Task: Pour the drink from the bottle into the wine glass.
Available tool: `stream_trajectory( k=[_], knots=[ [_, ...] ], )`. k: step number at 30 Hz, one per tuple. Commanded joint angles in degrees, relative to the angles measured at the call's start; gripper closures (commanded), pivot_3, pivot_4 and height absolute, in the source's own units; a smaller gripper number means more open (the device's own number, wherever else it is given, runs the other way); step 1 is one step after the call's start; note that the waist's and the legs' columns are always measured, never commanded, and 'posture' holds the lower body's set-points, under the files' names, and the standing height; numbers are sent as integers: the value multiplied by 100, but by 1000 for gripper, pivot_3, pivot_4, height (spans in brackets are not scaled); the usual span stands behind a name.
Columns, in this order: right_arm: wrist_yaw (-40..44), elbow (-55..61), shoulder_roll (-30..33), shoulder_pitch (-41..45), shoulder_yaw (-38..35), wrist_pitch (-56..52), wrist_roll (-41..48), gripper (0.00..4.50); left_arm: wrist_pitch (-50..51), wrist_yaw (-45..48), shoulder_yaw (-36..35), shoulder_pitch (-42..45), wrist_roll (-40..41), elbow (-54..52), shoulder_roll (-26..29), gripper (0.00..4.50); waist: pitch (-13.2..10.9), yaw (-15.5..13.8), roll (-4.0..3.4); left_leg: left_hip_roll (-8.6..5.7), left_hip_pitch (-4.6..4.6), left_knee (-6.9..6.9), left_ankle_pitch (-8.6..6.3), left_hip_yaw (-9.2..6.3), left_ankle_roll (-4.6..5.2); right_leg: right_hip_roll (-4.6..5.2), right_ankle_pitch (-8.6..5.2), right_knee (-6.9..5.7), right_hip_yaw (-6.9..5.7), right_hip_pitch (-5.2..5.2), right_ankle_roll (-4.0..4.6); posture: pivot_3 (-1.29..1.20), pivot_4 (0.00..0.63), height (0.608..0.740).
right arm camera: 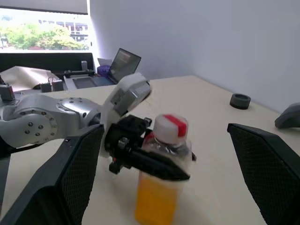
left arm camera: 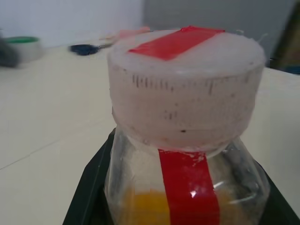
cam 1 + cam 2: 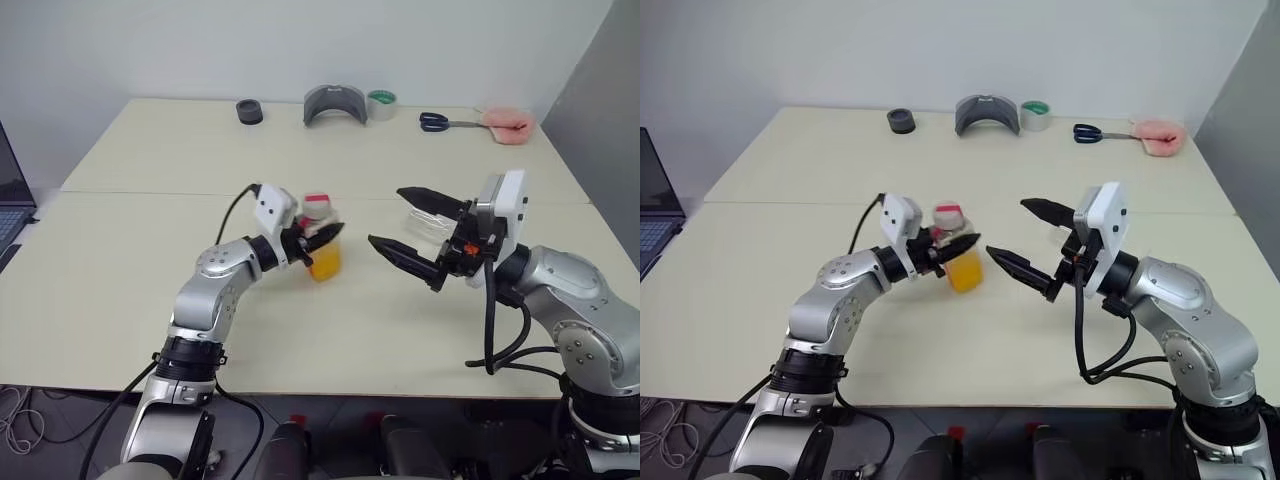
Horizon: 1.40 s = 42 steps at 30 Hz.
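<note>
A laptop (image 3: 10, 205) sat at the table's (image 3: 120, 290) far left edge, near nine o'clock. Right of it, close to the middle of the table, the left gripper (image 3: 318, 238) was closed around the upper body of the bottle (image 3: 322, 250), just under its cap (image 2: 185, 89). That cap was pale with a red strip across the top, and it was on. The drink (image 3: 325, 265) filled the lower part of the bottle, which stood upright, its base on or just above the tabletop; I could not tell which.

At three o'clock from the bottle, the right gripper (image 3: 1025, 243) hung with its jaws spread wide, empty, pointing at the bottle. The wine glass (image 3: 428, 226) stood just behind that gripper, at about two o'clock from the bottle, partly hidden.

Along the far edge, from eleven to two o'clock, lay a dark ring (image 3: 249, 111), a grey curved piece (image 3: 335, 103), a tape roll (image 3: 381, 103), scissors (image 3: 445, 122) and a pink object (image 3: 507, 125).

The step in hand looked like uncapping: one claw steadying, the other arriving. The next move likely called for the right jaws to close on the cap and twist it off before any tilt toward the glass.
</note>
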<state>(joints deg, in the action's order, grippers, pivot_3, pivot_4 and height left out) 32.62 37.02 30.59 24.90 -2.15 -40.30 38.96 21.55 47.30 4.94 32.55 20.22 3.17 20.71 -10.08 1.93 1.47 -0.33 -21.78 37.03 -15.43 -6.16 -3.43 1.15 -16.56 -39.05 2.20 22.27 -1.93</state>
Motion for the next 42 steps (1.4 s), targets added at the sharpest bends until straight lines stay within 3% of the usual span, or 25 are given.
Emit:
stream_trajectory(
  k=[1, 7, 15, 18, 21, 35, 36, 39, 42],
  knots=[
    [-429, 141, -114, 390, 468, -359, -194, 0, -526, 701, 247, 421, -65, 135, 70, 2676, 0, 15, -1, 1, 1, 0, 0, 0, 0, -2, 0, -2, 1, 1, 0, 0, 150, 740],
    [-860, -253, -471, 674, 1076, -185, -962, 0, -944, 1261, 428, 720, -115, 586, -65, 2676, 0, 5, -1, -4, -5, 1, 0, 3, 1, 3, 0, 3, 2, 3, 0, 0, 150, 740],
    [-1006, -557, -879, 687, 1276, 70, -1520, 0, -1078, 1501, 435, 655, -182, 678, -105, 2676, -1, -5, -1, -4, -7, 1, 0, -1, 1, 3, 0, 0, 0, 7, 0, 0, 150, 740],
    [-979, -624, -948, 645, 1282, 91, -1614, 0, -1098, 1523, 410, 646, -196, 707, -107, 2677, -1, -5, -1, -3, -7, 0, 0, -2, 1, 2, 0, 0, 0, 7, 0, 0, 150, 740],
    [-935, -686, -975, 618, 1305, 99, -1683, 366, -1099, 1527, 393, 639, -189, 709, -103, 2677, -1, -4, -1, -3, -7, 0, 0, -2, 1, 2, 0, 0, 0, 7, 0, 0, 150, 740],
    [-443, -904, -1133, 562, 1240, 366, -1621, 371, -1038, 1589, 299, 674, -130, 731, -52, 2678, -1, -3, -2, -4, -7, 0, 0, -3, 1, 2, 0, 0, -1, 7, 0, 0, 150, 740],
    [-433, -914, -1155, 555, 1233, 461, -1656, 529, -1027, 1579, 288, 679, -128, 724, -54, 2679, -1, -2, -2, -3, -7, 0, 0, -2, 1, 2, 0, 0, 0, 7, 0, 0, 150, 740],
    [-521, -948, -1316, 523, 1162, 648, -1664, 1587, -957, 1523, 241, 685, -92, 697, -80, 2679, -1, 0, -2, -2, -6, 0, 0, -3, 1, 1, 0, 0, -1, 7, 0, 0, 150, 740],
    [-617, -997, -1431, 452, 1176, 666, -1721, 1599, -881, 1490, 204, 686, -65, 669, -100, 2679, -1, 0, -2, -2, -6, 0, 0, -3, 1, 1, 0, 0, 0, 7, 0, 0, 150, 740]
  ],
)
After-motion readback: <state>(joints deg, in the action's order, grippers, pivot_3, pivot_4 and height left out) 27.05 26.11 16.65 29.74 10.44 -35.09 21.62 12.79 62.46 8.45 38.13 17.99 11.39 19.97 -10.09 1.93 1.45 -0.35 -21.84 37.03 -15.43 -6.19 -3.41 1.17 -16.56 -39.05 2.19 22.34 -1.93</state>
